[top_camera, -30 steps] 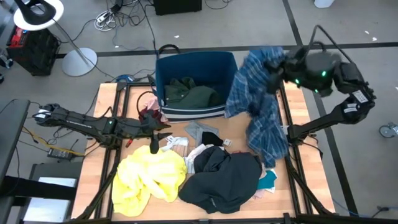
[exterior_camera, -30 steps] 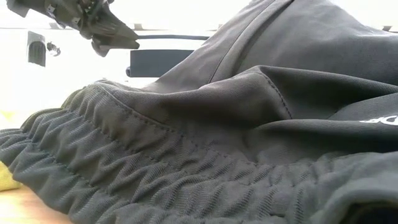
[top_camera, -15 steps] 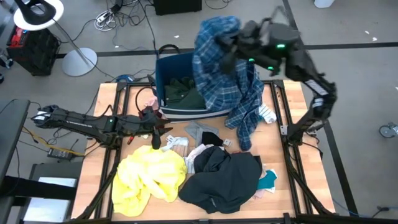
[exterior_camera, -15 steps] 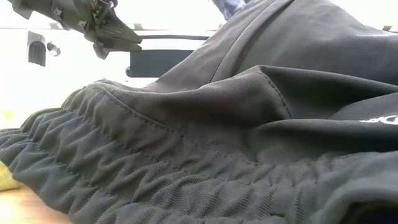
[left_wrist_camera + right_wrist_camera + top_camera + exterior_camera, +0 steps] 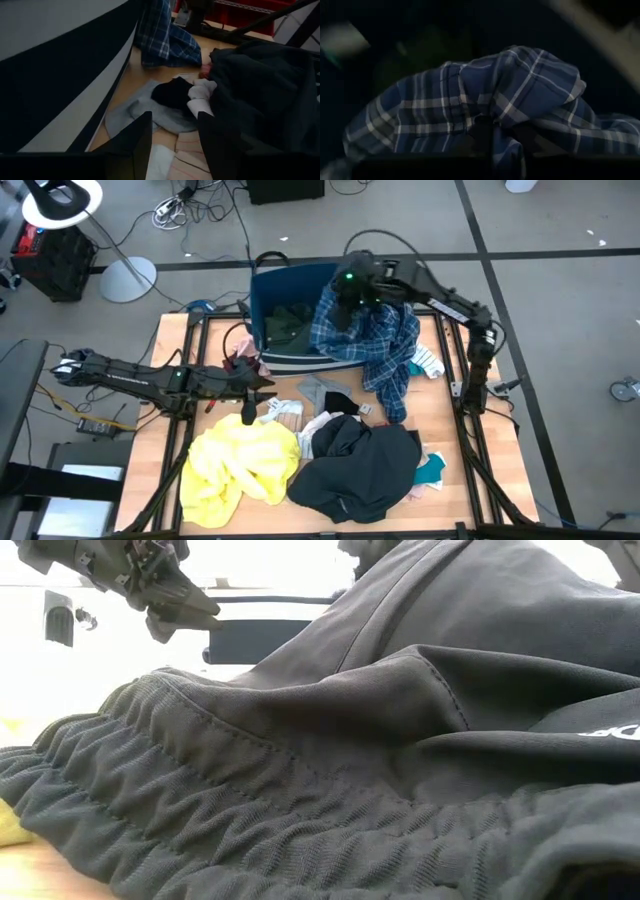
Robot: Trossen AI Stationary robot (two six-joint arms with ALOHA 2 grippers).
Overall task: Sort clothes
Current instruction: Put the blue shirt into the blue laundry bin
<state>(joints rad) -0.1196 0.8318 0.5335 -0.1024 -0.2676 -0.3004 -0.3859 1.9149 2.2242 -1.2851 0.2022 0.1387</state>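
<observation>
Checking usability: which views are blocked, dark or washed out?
Low view: dark grey garment fills the frame, background blown out white. Right wrist view: very dark, soft, only the blue plaid shirt readable. Left wrist view: dim, bin wall blurred. High view: evenly lit.

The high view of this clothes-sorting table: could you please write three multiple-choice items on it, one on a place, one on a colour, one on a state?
1. Where is the blue plaid shirt?
A. Draped over the bin's rim
B. Flat at the table's near edge
C. On the floor

2. What colour is the garment at the table's near left?
A. Pink
B. Yellow
C. Maroon

3. How does the left gripper stand?
A. Shut on a sock
B. Open, holding nothing
C. Inside the bin

Answers: A, it hangs across the navy bin onto the table; B, bright yellow; B, its fingers stand apart above the clothes.
</observation>
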